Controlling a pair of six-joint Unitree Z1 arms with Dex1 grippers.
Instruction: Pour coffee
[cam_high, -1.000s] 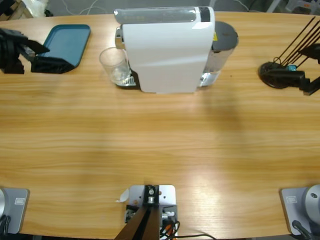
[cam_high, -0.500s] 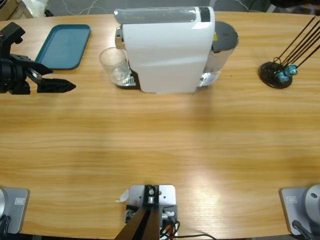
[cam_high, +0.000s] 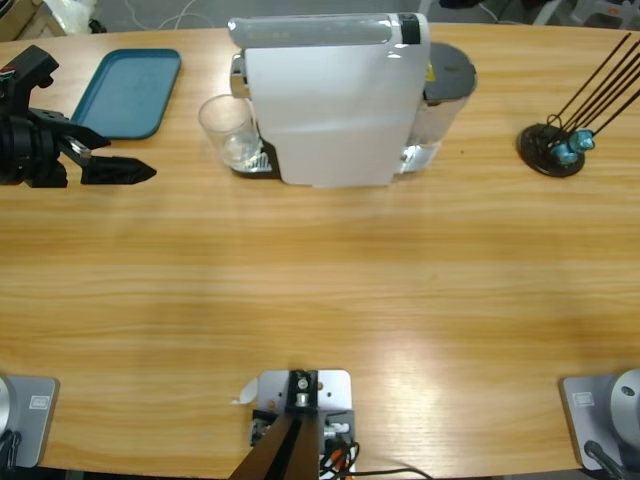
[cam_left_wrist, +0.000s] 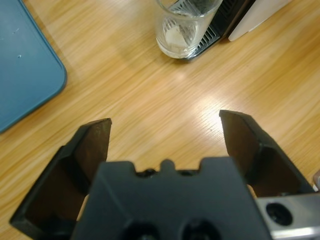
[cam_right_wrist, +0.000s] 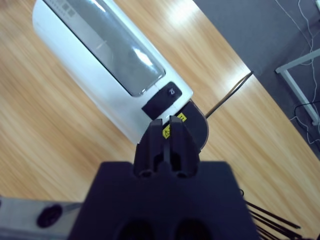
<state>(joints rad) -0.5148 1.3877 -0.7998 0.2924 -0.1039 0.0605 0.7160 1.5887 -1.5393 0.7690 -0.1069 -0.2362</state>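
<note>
— Where is the coffee?
— No coffee is in sight; the clear glass tumbler (cam_high: 228, 131) looks empty. The tumbler stands upright on the drip grille of the white coffee machine (cam_high: 335, 100), at the machine's left end in the high view.

— And the left gripper?
— The left gripper (cam_high: 128, 171) comes in from the left edge of the high view, well above the tabletop (cam_high: 320, 290). In its wrist view the two jaws stand wide apart with nothing between them but bare wood. The tumbler lies ahead of it, well apart.

— What sits beside it?
— A teal tray (cam_high: 131, 92), flat on the tabletop just beyond the gripper, between it and the far edge.

— The right gripper?
— The right gripper (cam_right_wrist: 169, 131) is out of the high view. Its wrist view looks down on the coffee machine from above, and its jaws are pressed together, holding nothing.

— Anything else?
— A black round stand with thin dark rods (cam_high: 553, 148) near the right end.
</note>
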